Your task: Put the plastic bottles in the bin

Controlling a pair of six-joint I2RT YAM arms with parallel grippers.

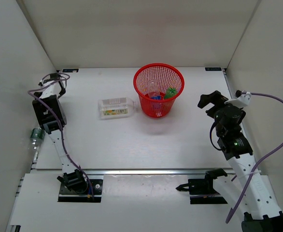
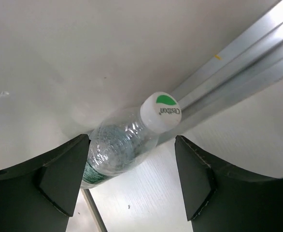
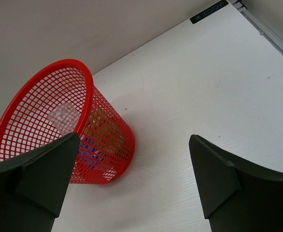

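The left gripper's (image 2: 132, 141) black fingers (image 2: 59, 174) are standing spread, pinching nothing, on either side of the small clear bottle (image 2: 120, 147). That bottle is lying on its side at the left edge of the table (image 1: 132, 145), against the wall (image 1: 11, 96), with its white cap (image 2: 161, 112) pointing at the aluminium rail (image 2: 238, 63). The right gripper (image 3: 134, 140) is hanging wide open and empty near the right edge, facing the bin (image 1: 135, 83). The bin is standing upright near the middle of the far edge, holding the small green bottle (image 1: 170, 93) and the clear bottle with a blue label (image 1: 153, 94). The squarish clear bottle (image 1: 115, 108) is lying on its side just left of the bin, not touching it.
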